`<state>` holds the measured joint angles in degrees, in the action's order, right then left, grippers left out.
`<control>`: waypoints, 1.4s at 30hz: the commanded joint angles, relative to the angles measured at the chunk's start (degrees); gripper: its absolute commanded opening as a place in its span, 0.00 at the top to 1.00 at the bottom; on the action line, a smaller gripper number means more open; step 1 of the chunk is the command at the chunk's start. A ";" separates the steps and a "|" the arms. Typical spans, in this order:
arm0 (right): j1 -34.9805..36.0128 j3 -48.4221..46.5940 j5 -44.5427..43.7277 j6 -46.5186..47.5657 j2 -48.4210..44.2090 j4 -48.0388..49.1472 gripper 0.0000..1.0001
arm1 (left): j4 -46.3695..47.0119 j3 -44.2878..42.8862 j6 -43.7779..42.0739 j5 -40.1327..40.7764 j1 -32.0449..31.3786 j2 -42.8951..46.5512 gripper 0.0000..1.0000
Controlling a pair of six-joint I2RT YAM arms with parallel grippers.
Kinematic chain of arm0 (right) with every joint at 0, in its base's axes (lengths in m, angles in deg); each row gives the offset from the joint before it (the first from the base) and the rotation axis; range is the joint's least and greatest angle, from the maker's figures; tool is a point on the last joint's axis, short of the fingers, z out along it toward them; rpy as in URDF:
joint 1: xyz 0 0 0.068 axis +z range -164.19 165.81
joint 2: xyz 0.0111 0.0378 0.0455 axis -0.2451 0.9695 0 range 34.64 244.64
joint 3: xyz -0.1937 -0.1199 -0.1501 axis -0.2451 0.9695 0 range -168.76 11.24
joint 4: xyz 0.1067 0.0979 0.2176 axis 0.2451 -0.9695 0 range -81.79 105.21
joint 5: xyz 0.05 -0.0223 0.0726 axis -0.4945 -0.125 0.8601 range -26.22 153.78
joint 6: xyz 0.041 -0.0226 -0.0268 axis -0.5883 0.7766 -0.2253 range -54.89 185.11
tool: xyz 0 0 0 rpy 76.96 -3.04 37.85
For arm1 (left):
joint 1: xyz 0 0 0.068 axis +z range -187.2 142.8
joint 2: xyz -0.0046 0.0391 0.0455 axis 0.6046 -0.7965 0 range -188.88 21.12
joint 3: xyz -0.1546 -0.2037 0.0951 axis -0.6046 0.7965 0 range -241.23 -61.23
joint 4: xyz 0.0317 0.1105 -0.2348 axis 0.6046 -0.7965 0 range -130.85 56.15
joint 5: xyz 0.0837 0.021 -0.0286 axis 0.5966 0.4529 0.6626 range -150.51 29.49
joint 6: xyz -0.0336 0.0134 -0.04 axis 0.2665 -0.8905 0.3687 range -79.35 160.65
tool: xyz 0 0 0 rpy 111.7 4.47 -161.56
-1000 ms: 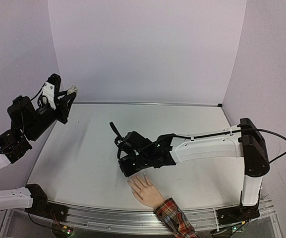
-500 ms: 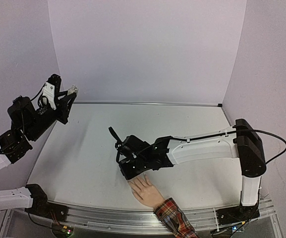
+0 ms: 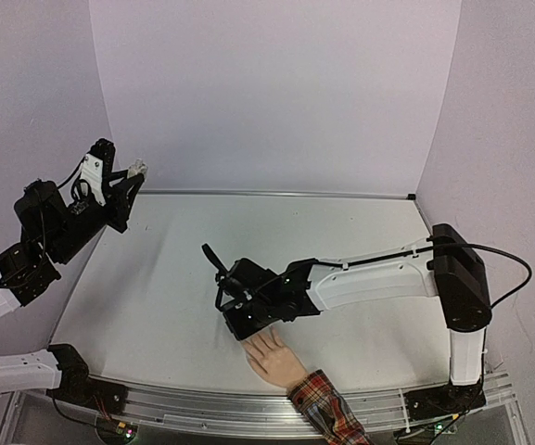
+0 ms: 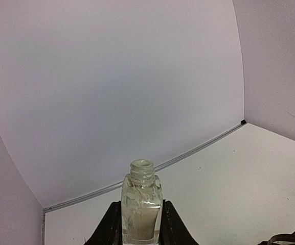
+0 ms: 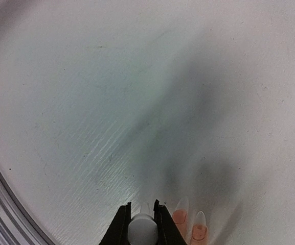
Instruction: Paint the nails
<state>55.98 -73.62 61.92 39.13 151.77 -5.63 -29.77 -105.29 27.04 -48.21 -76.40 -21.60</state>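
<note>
Your left gripper is up high at the far left edge of the table, well away from the work. From above you only see a tiny pale thing at its tip. The left wrist camera shows what it is: a small clear glass bottle, standing upright with its top off and a pale liquid low inside. The two black fingers are squeezed tight on its sides.

Your right gripper is reaching across the table. It hangs low over the fingertips of the mannequin hand, which lies flat near the front edge with a red plaid cuff.

From above the nails are too small to see. The right wrist camera shows two nails — pale tips with pinkish-orange lower down — just to the right of the closed fingers. Those fingers are pinched on a small round white cap. You cannot tell if anything touches a nail.
</note>
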 commanded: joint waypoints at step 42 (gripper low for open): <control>0.11 -6.91 -1.06 0.05 4.84 -3.32 1.00 | 1.94 0.04 -0.05 -1.13 0.27 2.13 1.00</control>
<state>55.98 -78.26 61.87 39.13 155.65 -8.23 -29.81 -105.29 27.07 -48.83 -76.40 -20.66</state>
